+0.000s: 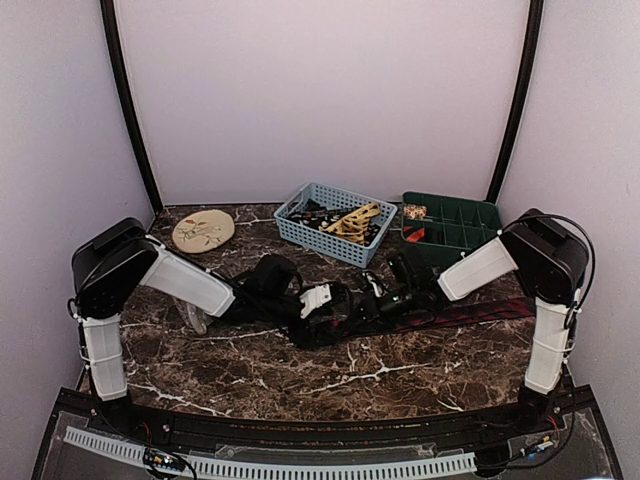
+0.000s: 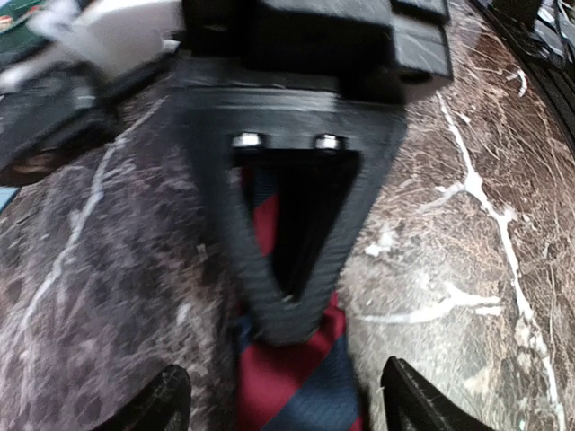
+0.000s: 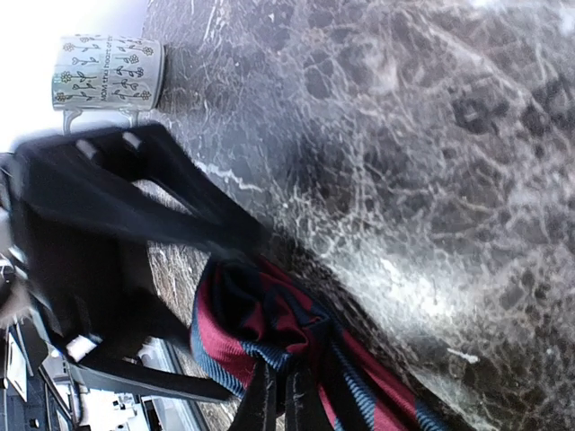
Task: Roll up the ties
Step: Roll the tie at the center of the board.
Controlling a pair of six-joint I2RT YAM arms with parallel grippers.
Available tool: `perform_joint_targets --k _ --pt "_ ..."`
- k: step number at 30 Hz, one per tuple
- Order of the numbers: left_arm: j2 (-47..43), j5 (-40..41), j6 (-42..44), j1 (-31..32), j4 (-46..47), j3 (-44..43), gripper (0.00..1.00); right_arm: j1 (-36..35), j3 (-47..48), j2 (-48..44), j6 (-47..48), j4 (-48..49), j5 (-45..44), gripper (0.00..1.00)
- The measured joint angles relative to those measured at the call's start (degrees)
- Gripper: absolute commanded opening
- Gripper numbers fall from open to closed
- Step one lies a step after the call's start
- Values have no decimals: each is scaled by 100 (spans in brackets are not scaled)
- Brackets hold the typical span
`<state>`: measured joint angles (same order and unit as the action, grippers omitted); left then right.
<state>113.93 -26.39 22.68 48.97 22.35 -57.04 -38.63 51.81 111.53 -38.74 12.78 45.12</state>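
Observation:
A dark navy tie with red diagonal stripes (image 1: 470, 314) lies from the table's middle out to the right. Its near end is bunched into a loose roll (image 3: 260, 323). My right gripper (image 3: 287, 404) (image 1: 378, 298) is shut on that roll, the fingers pinched close together on the fabric. My left gripper (image 2: 287, 400) (image 1: 328, 300) faces it from the left, its fingers (image 2: 162, 402) spread wide on either side of the tie (image 2: 292, 382), holding nothing. A tan-gold tie (image 1: 356, 220) and dark ones lie in the blue basket.
The blue basket (image 1: 300, 232) stands at the back centre, with a green divided bin (image 1: 470, 215) to its right. A round tan patterned disc (image 1: 203, 230) lies at the back left. A pale flower-patterned cylinder (image 3: 108, 72) shows far off in the right wrist view. The table is dark marble (image 1: 400, 370).

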Motion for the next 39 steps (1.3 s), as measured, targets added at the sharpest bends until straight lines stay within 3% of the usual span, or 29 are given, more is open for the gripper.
perform_joint_targets --k 7,13,19,25,28,38,39 --pt "-1099 549 -98 -33 46 472 99 66 -186 2 -85 271 28 0" --pt "-1996 1038 -699 -33 1174 1471 99 133 -321 13 -103 455 61 0" --pt "-1384 466 -748 -37 1119 1204 89 168 -380 74 -103 619 131 0" --pt "-284 -42 -752 -9 1049 592 86 208 -455 87 -98 723 129 0" --pt "55 -203 -778 2 1073 494 80 225 -501 87 -96 791 133 0" --pt "376 -378 -625 31 1062 262 37 227 -577 81 -195 964 153 0" --pt "376 -378 -599 26 1047 262 33 225 -577 76 -214 962 160 4"
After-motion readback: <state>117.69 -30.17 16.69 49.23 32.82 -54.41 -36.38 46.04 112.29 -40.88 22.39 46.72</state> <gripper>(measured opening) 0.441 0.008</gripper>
